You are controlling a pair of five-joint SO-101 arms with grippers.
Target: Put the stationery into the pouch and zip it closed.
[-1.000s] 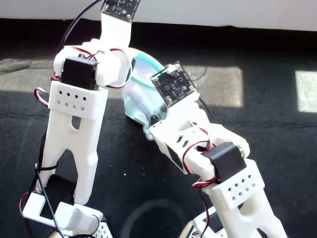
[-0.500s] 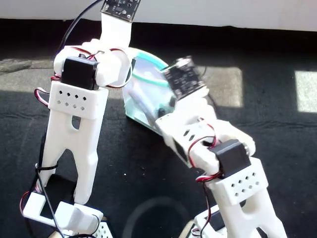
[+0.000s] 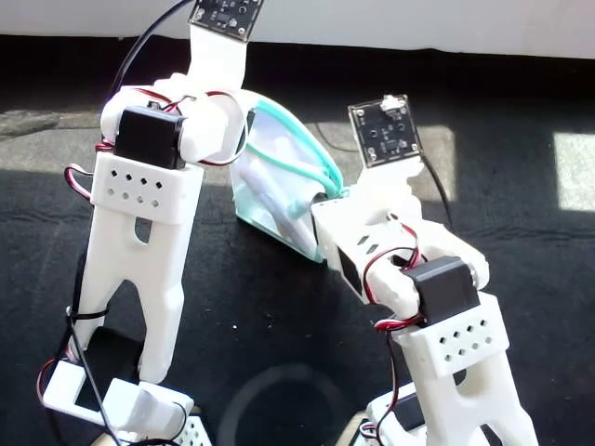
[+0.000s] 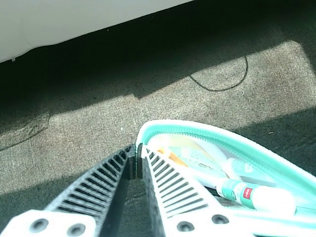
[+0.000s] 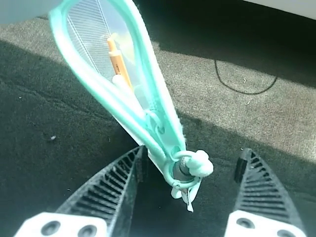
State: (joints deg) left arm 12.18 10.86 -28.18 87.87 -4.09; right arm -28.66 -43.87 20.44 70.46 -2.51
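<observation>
A mint-green pouch (image 3: 270, 186) with clear sides stands partly open on the dark mat between the two arms. Inside it lie an orange pen (image 5: 116, 54) and a white tube (image 4: 252, 192). My left gripper (image 4: 137, 148) is shut on the pouch's rim (image 4: 163, 126) at its far end. My right gripper (image 5: 192, 150) is open at the near end. The zipper pull (image 5: 193, 167) and that end of the pouch (image 5: 98, 29) hang between its fingers without being pinched. In the high view the right gripper (image 3: 323, 206) sits at the pouch's lower right corner.
The surface is a dark felt mat (image 3: 232, 307) with sunlit patches (image 3: 576, 167). A thin loop of thread (image 4: 222, 81) lies on the mat beyond the pouch. A white wall (image 3: 418, 23) runs along the back edge.
The right arm has swung to the right and its gripper is still at the pouch's end. The pouch's mint rim now shows drawn out toward the right gripper. The left arm has kept still.
</observation>
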